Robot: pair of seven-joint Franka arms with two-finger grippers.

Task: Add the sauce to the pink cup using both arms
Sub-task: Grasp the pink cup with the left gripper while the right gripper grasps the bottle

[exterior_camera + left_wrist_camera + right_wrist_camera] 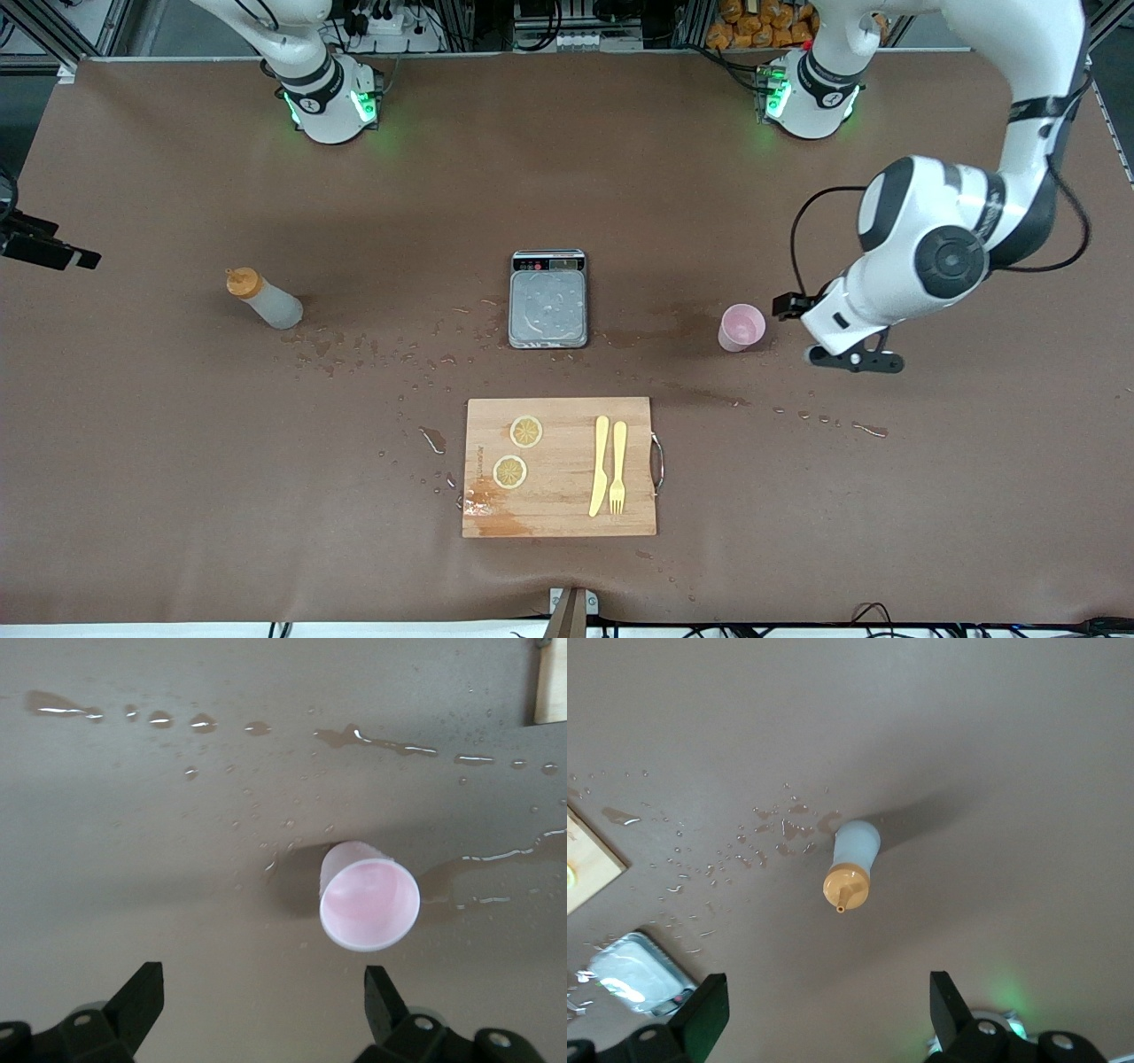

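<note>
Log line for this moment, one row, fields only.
left gripper: open, beside pink cup | right gripper: open, above sauce | cup: upright, empty | sauce: upright, untouched | pour: not started

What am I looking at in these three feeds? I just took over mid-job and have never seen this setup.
Two white robot arms stand at a brown table. The wide picture comes from a high camera facing them; each of the other two comes from a camera on one arm's wrist, looking down past its claw.

The left claw is open and empty, with the pink cup upright beside it. The right claw is open and empty too, over the sauce bottle, which stands toward the right arm's end of the table.

Between bottle and cup sits a small scale. Nearer the front camera lies a wooden board with two lemon slices, a yellow knife and fork. Droplets dot the table. Nothing is held.
</note>
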